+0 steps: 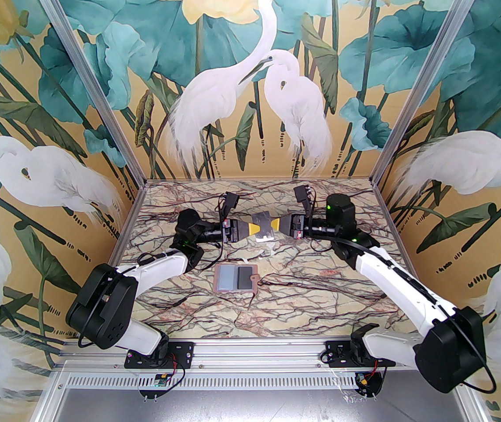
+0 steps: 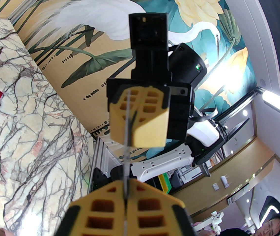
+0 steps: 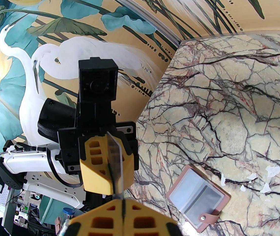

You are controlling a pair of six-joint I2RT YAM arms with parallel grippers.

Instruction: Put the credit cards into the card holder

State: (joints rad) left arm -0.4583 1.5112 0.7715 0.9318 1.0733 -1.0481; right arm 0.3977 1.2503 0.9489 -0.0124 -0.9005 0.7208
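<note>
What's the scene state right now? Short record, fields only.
left gripper: shut on one end of the credit card
right gripper: at the card's other end, grip unclear
credit card: in the air between the two, above the table
card holder: open flat on the table, nearer the arm bases, untouched
stage: looks like a handover; this card not yet in the holder

Dark credit card [image 1: 263, 226], dusty-pink card holder [image 1: 255, 285], dark-veined cream marble table [image 1: 321, 297].
</note>
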